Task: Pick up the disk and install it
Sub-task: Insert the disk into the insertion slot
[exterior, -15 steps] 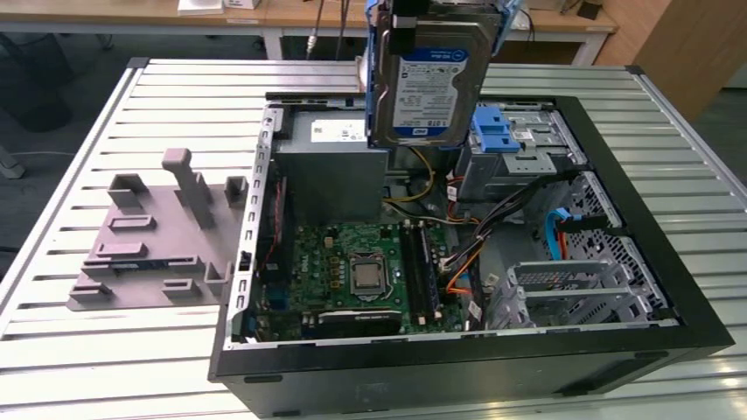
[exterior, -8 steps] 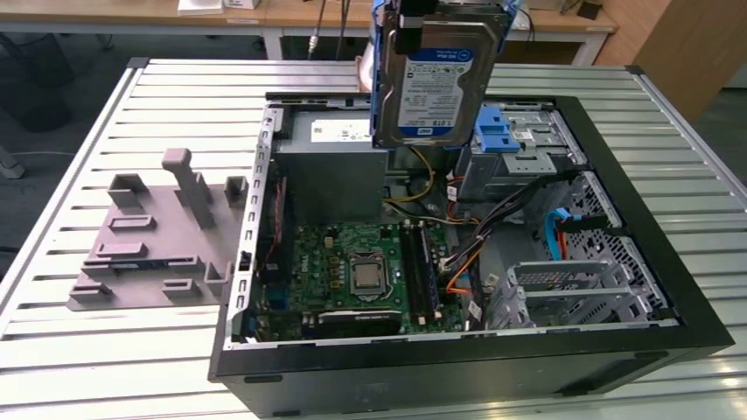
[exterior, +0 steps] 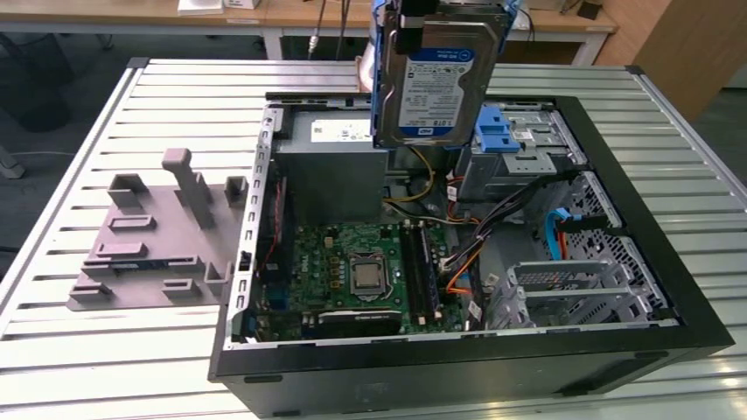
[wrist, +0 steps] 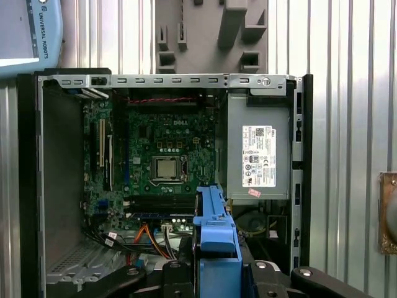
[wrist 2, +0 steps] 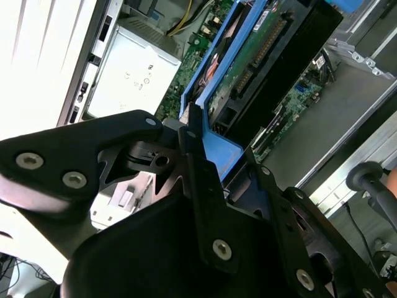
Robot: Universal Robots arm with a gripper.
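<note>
Now: pincer (wrist 2: 214,146) clenched on the blue side rails of the disk (exterior: 442,83), which hangs upright above the open case (exterior: 467,376), toward the table's (exterior: 117,350) far edge. Risk: loose cables (exterior: 520,206) could snag a rail and tilt it.

Open room between disk (exterior: 438,83) and computer case (exterior: 467,376); cables (exterior: 435,188) between power supply (exterior: 332,162) and drive bay (exterior: 513,131).
</note>
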